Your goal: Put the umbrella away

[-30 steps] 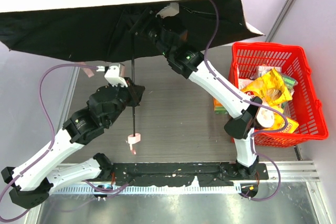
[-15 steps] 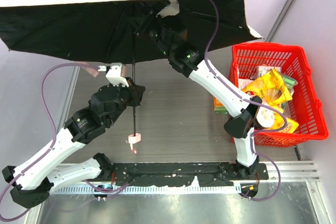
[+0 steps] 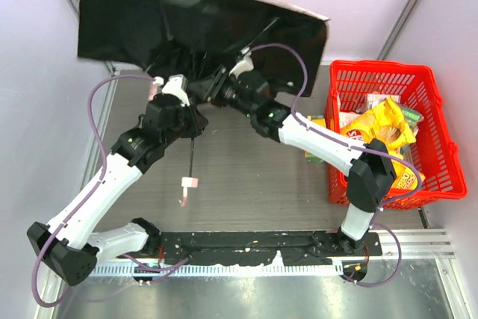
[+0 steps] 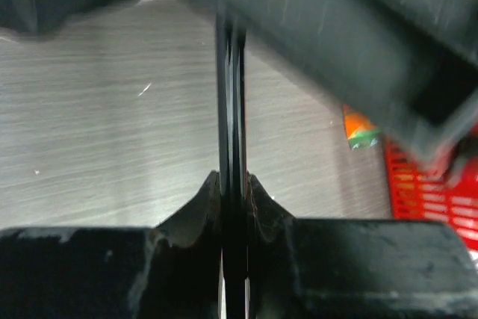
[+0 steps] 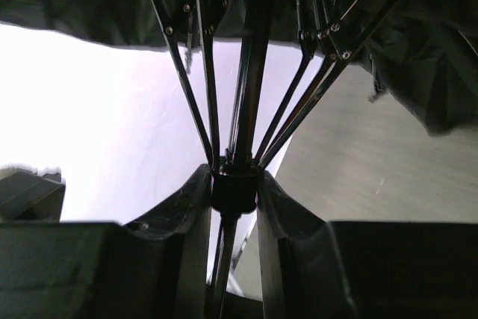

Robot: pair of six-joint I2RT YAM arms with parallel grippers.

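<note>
Pink-edged umbrella [image 3: 202, 31]: open and held up over the far-left part of the tabletop, between eleven and twelve o'clock in the overhead view. Its dark underside faces the camera, and the pale pink outer face shows only as a thin strip along the top edge.
Shaft [image 3: 192, 156]: dark and thin. It runs from under the canopy toward six o'clock and ends above the near-left part of the tabletop.
Strap [image 3: 187, 184]: narrow and pink, hanging at the shaft's near end.
Ribs [image 5: 179, 72]: dark rods fanning up and outward from a dark collar on the shaft, seen in the right wrist view.
Left fingers [image 4: 190, 218]: clenched on the umbrella's shaft, which stands upright between them with one finger pressed to each side.
Right fingers [image 5: 179, 214]: grasping the umbrella at the collar where the ribs meet, touching it on both sides, close under the canopy.
Tabletop [image 3: 246, 177]: grey with a wood grain.
Basket [image 3: 377, 65]: red plastic lattice at three o'clock. Its far-left corner is near the canopy's right edge in the overhead view.
Snack bags [image 3: 381, 125]: yellow, piled inside the basket.
Packet [image 3: 312, 151]: orange and green, lying on the tabletop just beside the basket's left wall and partly hidden by the right arm [image 3: 321, 140].
</note>
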